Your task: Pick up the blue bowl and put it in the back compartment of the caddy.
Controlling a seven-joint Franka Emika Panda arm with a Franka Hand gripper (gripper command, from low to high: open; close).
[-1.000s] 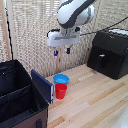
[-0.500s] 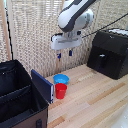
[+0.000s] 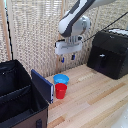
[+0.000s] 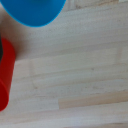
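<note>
The blue bowl (image 3: 61, 78) sits on the wooden table just behind a small red cup (image 3: 60, 90), beside the caddy's blue-faced flap (image 3: 43, 85). The black caddy (image 3: 17, 97) stands at the exterior view's left, its inner compartments dark and walled by dividers. My gripper (image 3: 67, 58) hangs above the bowl, well clear of it, fingers pointing down and wide apart with nothing between them. In the wrist view, part of the blue bowl (image 4: 36, 11) and the red cup (image 4: 5, 75) show over the wood; no fingers appear there.
A hard black boxy appliance (image 3: 110, 52) stands at the exterior view's right, with a cable running toward the arm. A woven screen (image 3: 35, 35) backs the table. Pale wood (image 3: 95, 100) stretches in front of the appliance.
The arm has shifted slightly toward the exterior view's right and a touch lower over the bowl. The bowl, cup and caddy have not moved.
</note>
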